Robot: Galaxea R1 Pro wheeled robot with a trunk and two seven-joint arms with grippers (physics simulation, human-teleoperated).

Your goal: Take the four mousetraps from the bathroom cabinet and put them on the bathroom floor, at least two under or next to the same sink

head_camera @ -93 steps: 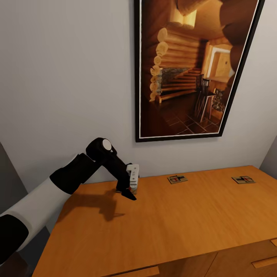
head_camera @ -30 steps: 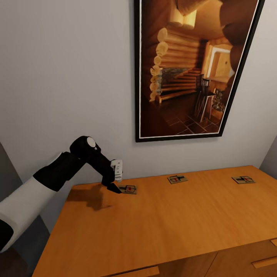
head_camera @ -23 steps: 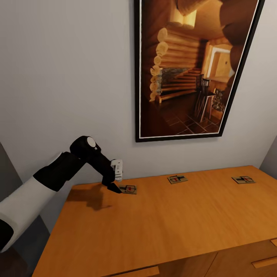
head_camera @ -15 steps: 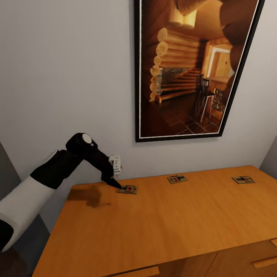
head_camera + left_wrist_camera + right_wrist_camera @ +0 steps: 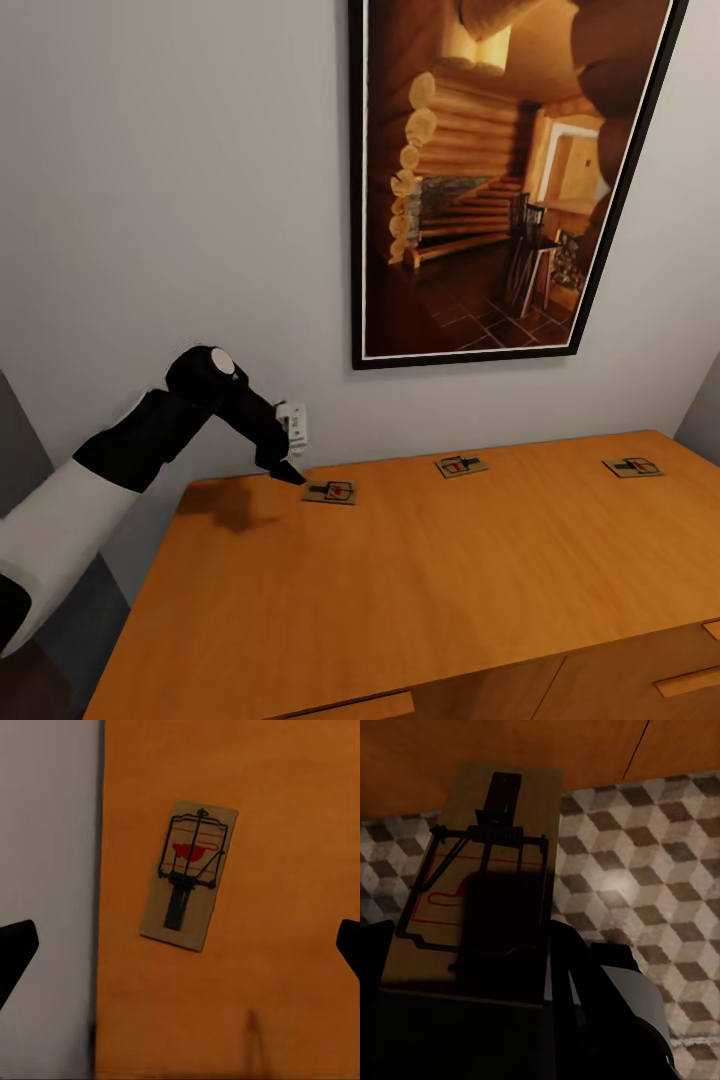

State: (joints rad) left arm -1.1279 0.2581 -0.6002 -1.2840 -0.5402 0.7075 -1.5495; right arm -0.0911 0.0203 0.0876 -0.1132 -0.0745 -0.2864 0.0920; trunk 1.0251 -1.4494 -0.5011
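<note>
Mousetrap [image 5: 190,874] lies centred under my wide-open left gripper [image 5: 291,472], long axis across jaw line; right gripper [image 5: 472,1012] clamps another mousetrap [image 5: 484,870].

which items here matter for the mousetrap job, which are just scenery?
Job: three mousetraps on the cabinet: near the left tool, middle, far; a fourth in the right tool; tiled floor.
Scenery: framed picture, wall.

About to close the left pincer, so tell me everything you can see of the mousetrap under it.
The mousetrap is a flat tan wooden rectangle with black wire parts and a red spot. It lies flat on the orange-brown cabinet top, near its back edge by the wall. The left pincer is open, its fingers wide to either side, and nothing touches the trap.
</note>
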